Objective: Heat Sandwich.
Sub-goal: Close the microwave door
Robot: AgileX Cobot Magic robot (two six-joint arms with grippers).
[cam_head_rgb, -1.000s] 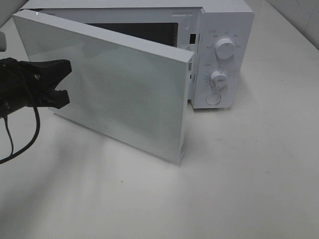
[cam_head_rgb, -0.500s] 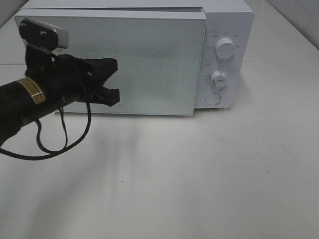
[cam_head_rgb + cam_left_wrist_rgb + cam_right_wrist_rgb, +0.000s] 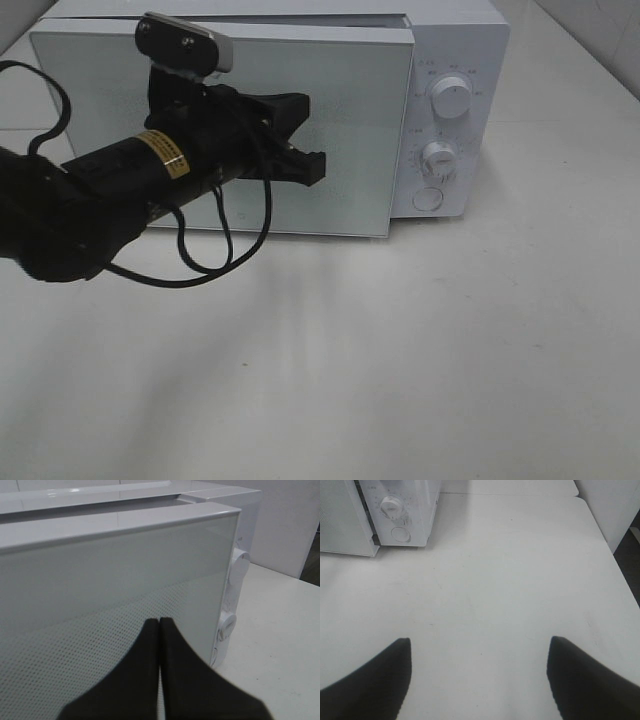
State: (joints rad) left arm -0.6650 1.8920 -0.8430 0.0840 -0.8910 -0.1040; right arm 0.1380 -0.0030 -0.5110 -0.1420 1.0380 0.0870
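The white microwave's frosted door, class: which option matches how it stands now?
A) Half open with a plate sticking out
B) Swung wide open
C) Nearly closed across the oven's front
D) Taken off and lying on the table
C: in the exterior high view the white microwave's frosted door stands nearly closed across the oven's front, a dark gap between its edge and the control panel, and the black left gripper, jaws together, sits in front of it.

One microwave (image 3: 350, 120), two knobs (image 3: 452, 98) (image 3: 438, 160), one button (image 3: 428, 199), two claws (image 3: 159, 625) (image 3: 480, 641).
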